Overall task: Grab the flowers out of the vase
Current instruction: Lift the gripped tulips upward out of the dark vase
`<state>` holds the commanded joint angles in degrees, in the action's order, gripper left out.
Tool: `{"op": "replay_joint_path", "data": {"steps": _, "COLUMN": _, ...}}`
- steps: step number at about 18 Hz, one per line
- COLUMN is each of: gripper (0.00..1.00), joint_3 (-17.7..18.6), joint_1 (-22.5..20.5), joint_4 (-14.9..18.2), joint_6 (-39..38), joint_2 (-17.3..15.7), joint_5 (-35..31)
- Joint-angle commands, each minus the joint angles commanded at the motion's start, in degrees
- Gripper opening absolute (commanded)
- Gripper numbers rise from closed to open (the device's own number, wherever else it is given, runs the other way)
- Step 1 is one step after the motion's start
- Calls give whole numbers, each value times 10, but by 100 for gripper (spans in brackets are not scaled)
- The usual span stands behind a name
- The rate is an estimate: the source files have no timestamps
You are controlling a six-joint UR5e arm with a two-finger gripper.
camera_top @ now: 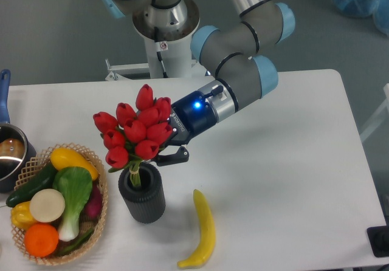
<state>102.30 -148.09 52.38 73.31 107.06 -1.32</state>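
The single fixed view shows the arm reaching down from its base at the back of the desk (292, 161), its grey links with pale blue joint caps folding at an elbow and then slanting down toward the left. The wrist ends in a dark blue body with a small lit blue lamp on it, and the tool (163, 152) points left and slightly down from there.

The tool sits behind the flowers (135, 132), so its tip is hidden by the red buds. One black finger (172, 157) shows below the wrist, sticking out toward the right of the stems. The tool appears closed around the bunch just under the buds, though the contact itself is covered.

The flowers lean left of the tool's tip, buds uppermost. Their pale green stems run down from the tool into the mouth of the vase (143, 196), which stands upright on the desk directly below the tool. The lower stem ends are still inside the vase.

A woven basket (97, 234) of vegetables lies left of and below the tool, just beside the vase. A yellow banana (203, 231) lies below and right of the tool, near the vase. A pot (7, 155) stands far to the left, at the frame edge.
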Motion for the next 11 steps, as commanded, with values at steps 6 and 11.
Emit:
{"op": "replay_joint_path", "data": {"steps": 6, "gripper": 40, "joint_3": 10, "joint_1": -4, "joint_4": 0, "joint_6": -12, "joint_2": -13, "joint_5": 0}}
{"op": "replay_joint_path", "data": {"steps": 11, "gripper": 40, "joint_3": 12, "joint_1": -4, "joint_4": 0, "joint_6": -17, "joint_2": -18, "joint_5": 14}}
